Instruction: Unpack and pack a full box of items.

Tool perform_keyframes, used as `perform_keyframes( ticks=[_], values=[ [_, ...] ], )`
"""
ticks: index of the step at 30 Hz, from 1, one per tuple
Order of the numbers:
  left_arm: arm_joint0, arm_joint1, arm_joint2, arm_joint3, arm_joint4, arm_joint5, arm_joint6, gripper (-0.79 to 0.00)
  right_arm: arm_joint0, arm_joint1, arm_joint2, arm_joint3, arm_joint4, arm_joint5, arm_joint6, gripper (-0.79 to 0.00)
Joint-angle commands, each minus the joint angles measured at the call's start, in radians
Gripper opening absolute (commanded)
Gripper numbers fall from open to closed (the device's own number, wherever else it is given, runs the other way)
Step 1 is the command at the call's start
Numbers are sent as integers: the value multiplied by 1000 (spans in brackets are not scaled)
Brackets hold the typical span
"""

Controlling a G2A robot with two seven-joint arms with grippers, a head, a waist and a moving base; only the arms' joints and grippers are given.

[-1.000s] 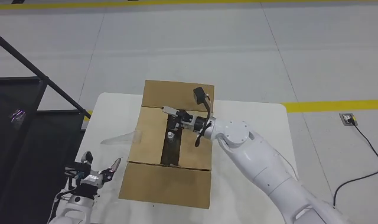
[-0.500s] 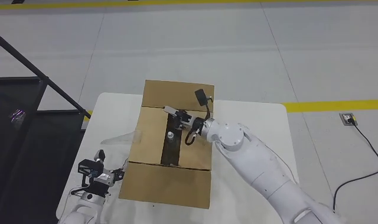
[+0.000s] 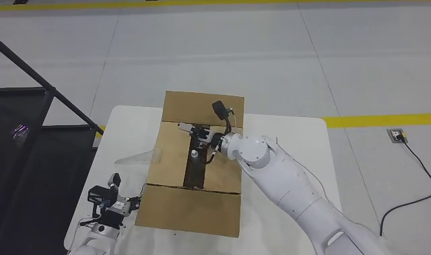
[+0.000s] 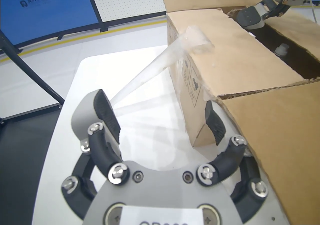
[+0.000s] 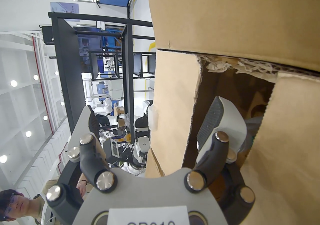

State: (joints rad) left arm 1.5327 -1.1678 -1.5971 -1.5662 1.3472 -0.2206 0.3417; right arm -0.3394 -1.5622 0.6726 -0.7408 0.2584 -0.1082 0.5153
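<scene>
Cardboard box [image 3: 172,162] sits on the white desk [image 3: 296,154], its top flaps nearly closed, leaving a dark slot that runs away from the robot. A white bottle cap [image 3: 194,153] shows in the slot. The right gripper [image 5: 153,108], released, straddles the left flap's edge at the slot's far end, one finger inside the gap. The left gripper [image 4: 155,103], also released, sits low by the box's near left corner. Lifting that flap likely falls to the right arm.
</scene>
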Motion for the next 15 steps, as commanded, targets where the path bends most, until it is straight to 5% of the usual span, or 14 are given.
perform_keyframes(
  ticks=[1, 15],
  values=[
    [-7, -2, -1, 6, -17, 28, -16, 0, 9, -13, -6, 24, 2, -7, -2, 0],
    [-66, -17, 52, 25, 0, 128, -74, 0, 28, -58, 2, 120, -7, -56, 9, 0]
  ],
)
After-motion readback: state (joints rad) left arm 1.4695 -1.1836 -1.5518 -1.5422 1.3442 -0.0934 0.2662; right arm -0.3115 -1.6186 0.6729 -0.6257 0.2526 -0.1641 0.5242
